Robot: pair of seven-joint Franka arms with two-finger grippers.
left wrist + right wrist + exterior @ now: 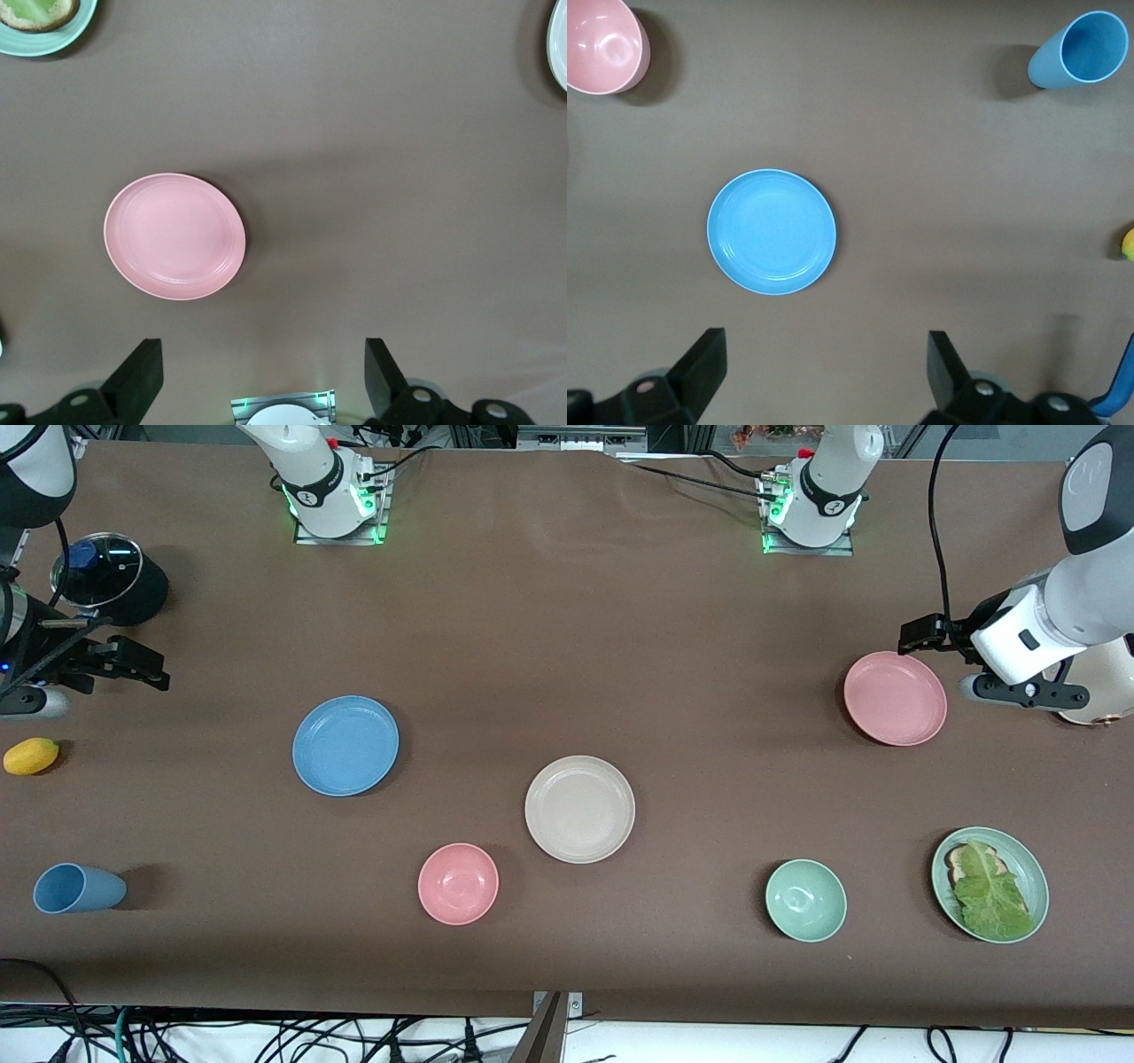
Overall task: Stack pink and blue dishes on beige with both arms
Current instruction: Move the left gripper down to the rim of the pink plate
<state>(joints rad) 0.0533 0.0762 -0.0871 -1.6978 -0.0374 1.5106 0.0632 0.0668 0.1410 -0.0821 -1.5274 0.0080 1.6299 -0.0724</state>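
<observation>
The salmon pink plate (895, 697) (174, 235) lies toward the left arm's end of the table. Toward the right arm's end lies the sky blue plate (345, 745) (772, 231). Between them, nearer the front camera, sits the cream-beige plate (579, 809), whose rim (560, 44) just enters the left wrist view. All three are empty. My left gripper (921, 636) (261, 381) hangs open over bare table beside the pink plate's rim. My right gripper (142, 666) (824, 372) hangs open over bare table, well off the blue plate. Neither gripper holds anything.
A pink bowl (458, 883) and a green bowl (805, 900) stand near the front edge. A blue cup (78, 888) stands upright, with a yellow fruit (31, 755) and a lidded black pot (111, 577) nearby. A green plate (941, 872) holds toast and lettuce. A cream toaster (1099, 686) stands at the edge.
</observation>
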